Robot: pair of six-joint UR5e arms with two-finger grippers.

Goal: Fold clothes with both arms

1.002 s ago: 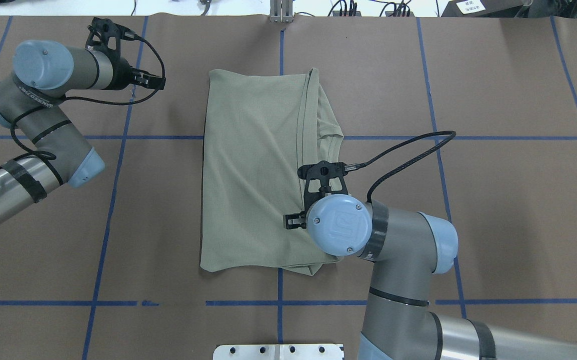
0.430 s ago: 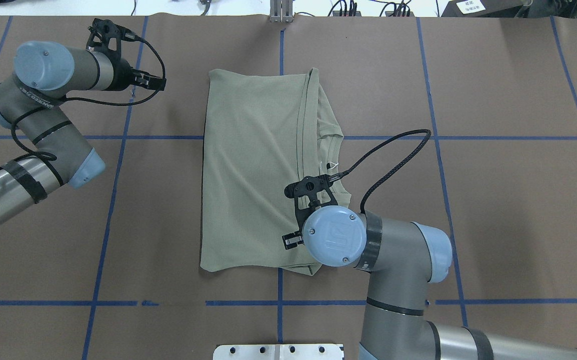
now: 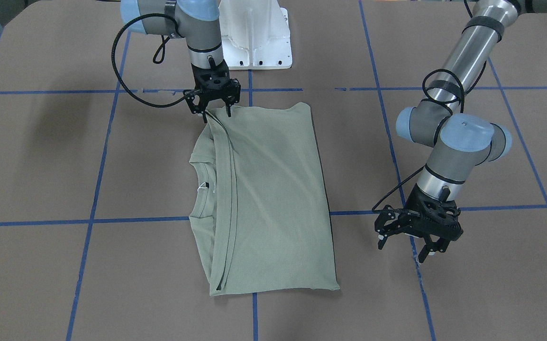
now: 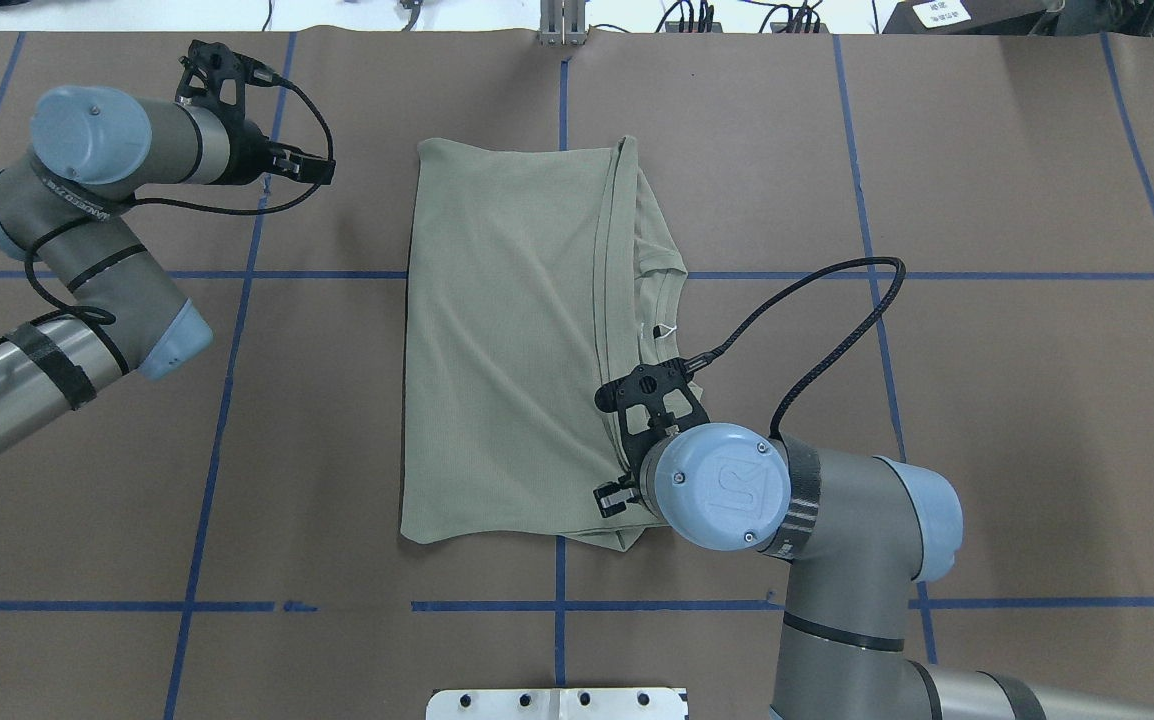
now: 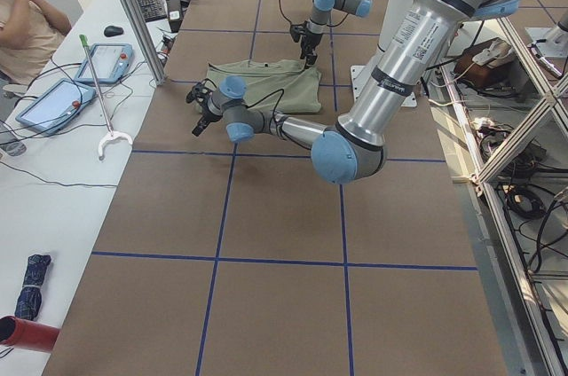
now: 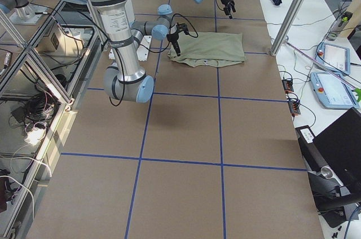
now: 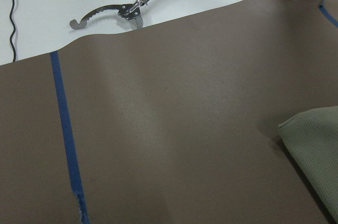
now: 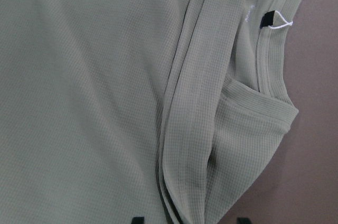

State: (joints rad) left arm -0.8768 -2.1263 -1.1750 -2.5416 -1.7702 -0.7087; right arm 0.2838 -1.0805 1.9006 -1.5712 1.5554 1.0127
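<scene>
The sage-green shirt (image 4: 507, 340) lies folded lengthwise on the brown table, with the ribbed neck and white label (image 4: 662, 331) at its right edge. My right gripper (image 4: 617, 495) is open, low over the shirt's near right corner (image 3: 216, 112). In the right wrist view its fingertips (image 8: 137, 218) stand apart over the layered folded edge (image 8: 185, 129). My left gripper (image 4: 322, 167) is open and empty over bare table, left of the shirt's far left corner (image 3: 404, 248). The left wrist view shows mostly bare table, with that corner (image 7: 317, 150) at its lower right.
Blue tape lines (image 4: 227, 400) grid the table. The white pedestal base (image 3: 254, 42) stands at the near edge. A reach-grabber tool (image 7: 121, 10) lies on the white side table beyond the far edge. A person (image 5: 27, 21) and tablets (image 5: 53, 101) are there too.
My right gripper has moved along the shirt's right folded edge toward the near corner, then slightly right. The white neck label is now uncovered. The left arm has barely moved.
</scene>
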